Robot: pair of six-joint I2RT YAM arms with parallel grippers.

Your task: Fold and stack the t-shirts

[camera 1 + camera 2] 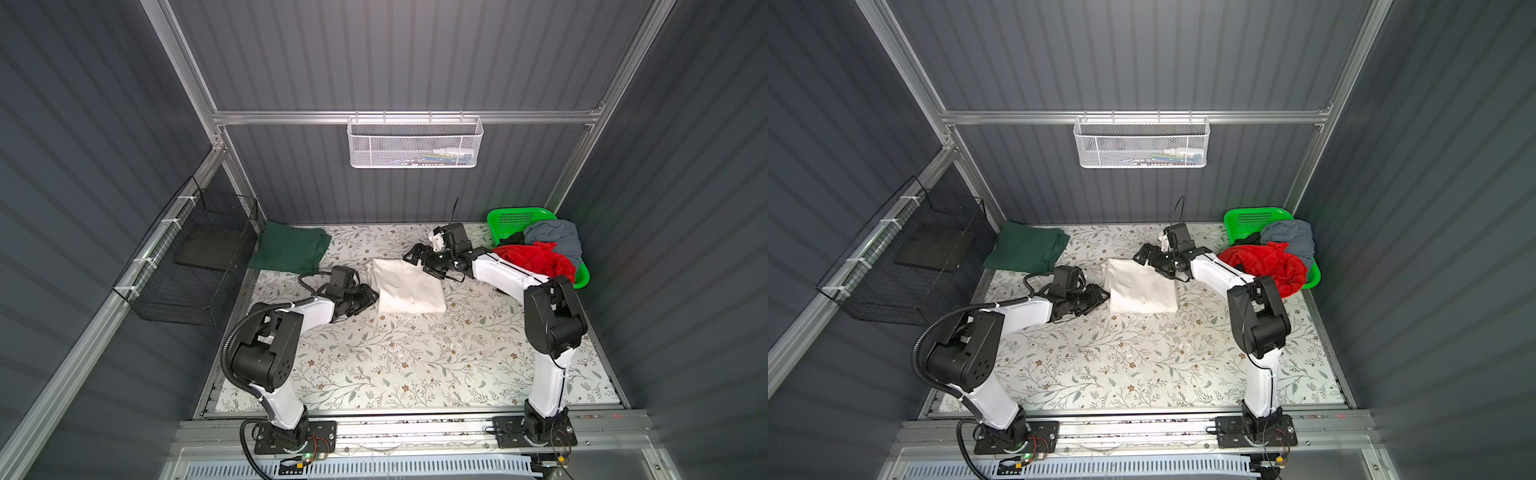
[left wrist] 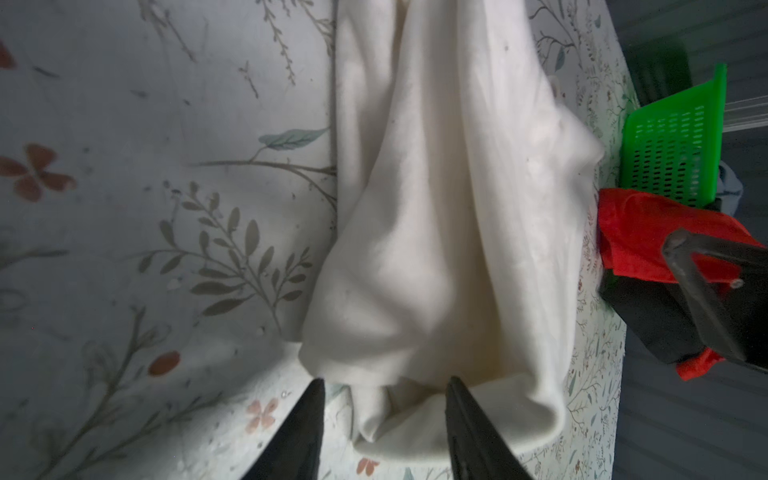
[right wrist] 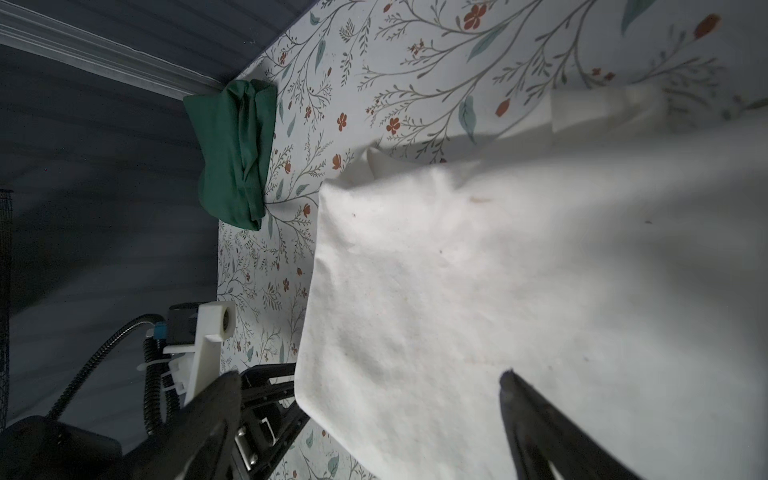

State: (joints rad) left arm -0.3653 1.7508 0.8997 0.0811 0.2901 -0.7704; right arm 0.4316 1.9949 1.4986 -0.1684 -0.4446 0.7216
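Lying flat, near-square off-white t-shirt (image 1: pixel 409 289)

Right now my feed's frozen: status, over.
Left gripper half open at edge of white shirt. Right gripper open over its far corner. Green shirt folded, far left, not in the way.

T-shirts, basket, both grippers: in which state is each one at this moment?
off-white t-shirt: folded, lying flat in the middle
dark green t-shirt: folded, set aside far left
red t-shirt: crumpled, spilling over the basket
grey-blue t-shirt: crumpled, in the basket
green basket: holding unfolded shirts
left gripper: jaws half closed around the off-white t-shirt's edge, grip unclear
right gripper: open, at its far right corner
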